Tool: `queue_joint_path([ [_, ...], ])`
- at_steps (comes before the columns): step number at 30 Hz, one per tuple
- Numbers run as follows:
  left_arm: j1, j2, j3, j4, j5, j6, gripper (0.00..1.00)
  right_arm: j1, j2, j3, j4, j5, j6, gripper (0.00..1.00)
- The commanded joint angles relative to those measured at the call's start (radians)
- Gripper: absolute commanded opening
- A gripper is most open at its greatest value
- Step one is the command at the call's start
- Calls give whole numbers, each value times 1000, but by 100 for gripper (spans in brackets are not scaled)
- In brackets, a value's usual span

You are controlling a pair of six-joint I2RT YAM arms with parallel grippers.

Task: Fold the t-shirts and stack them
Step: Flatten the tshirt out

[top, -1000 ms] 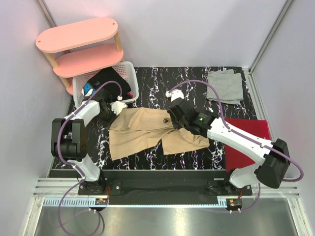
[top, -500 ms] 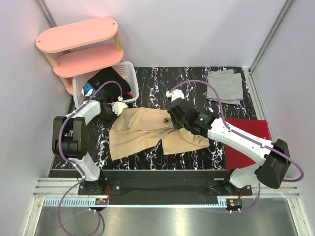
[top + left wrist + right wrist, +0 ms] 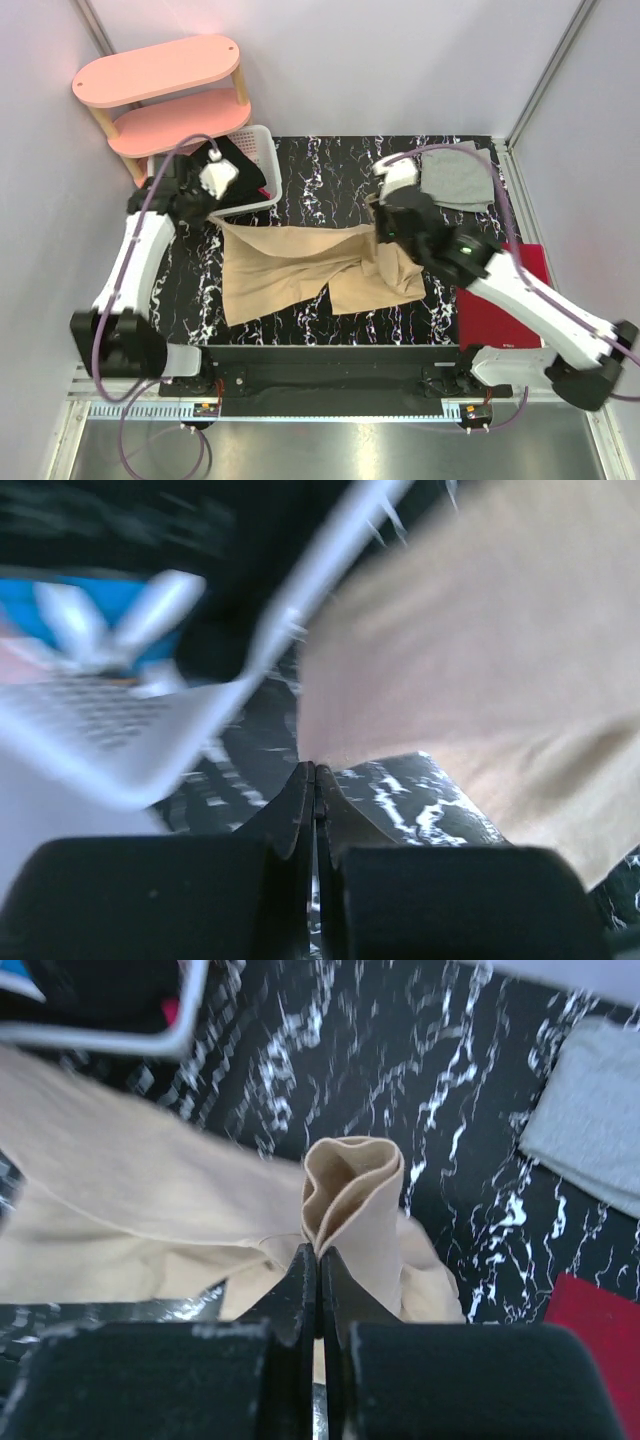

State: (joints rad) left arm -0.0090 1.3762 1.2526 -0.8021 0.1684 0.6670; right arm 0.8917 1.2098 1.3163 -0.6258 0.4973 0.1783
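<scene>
The large tan t-shirt [image 3: 300, 265] lies spread and creased on the black marbled table. My left gripper [image 3: 221, 212] is shut on its far left corner [image 3: 330, 742], just in front of the basket; that wrist view is blurred. My right gripper [image 3: 380, 228] is shut on a bunched fold of the shirt's far right edge [image 3: 350, 1185] and holds it lifted off the table. The light grey t-shirt [image 3: 458, 175] lies folded at the far right corner and also shows in the right wrist view [image 3: 590, 1120].
A white basket [image 3: 262, 140] of dark clothes stands at the far left, close to my left gripper [image 3: 316, 770]. A pink two-tier shelf [image 3: 160, 90] stands behind it. The red folder [image 3: 480, 310] lies at the right, partly under my right arm.
Both arms have risen and pulled back from the table. The left gripper moved up toward the basket and the right one toward the far right, lifting and stretching the tan shirt's far edge.
</scene>
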Motion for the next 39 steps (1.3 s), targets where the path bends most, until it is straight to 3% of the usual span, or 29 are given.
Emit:
queue_joint_path([
  [1,9,-207,94,-93,20,-43,0,1,-199,76,-29,17,33,0],
  [7,9,-428,218,-247,28,-64,0,1,-481,149,-84,-195,99,0],
  [14,7,-546,540,-439,26,-119,0,-19,-584,351,-153,-492,121,0],
  [20,9,-554,776,-588,28,-149,0,-319,-563,548,-250,-764,96,0],
  [22,7,-551,812,-615,22,-147,0,-409,-538,598,-297,-799,82,0],
  [25,9,-551,831,-615,13,-144,0,-422,-536,601,-310,-737,85,0],
  [28,7,-549,769,-579,23,-133,0,-422,-530,529,-287,-636,70,0],
  [30,7,-559,635,-525,20,-119,0,-424,-503,482,-278,-573,58,0],
  [35,9,-505,287,-298,-26,-73,0,-422,-334,367,-223,-373,21,0],
  [39,7,-382,122,-110,-84,-12,0,-425,-164,301,-137,-286,-36,0],
])
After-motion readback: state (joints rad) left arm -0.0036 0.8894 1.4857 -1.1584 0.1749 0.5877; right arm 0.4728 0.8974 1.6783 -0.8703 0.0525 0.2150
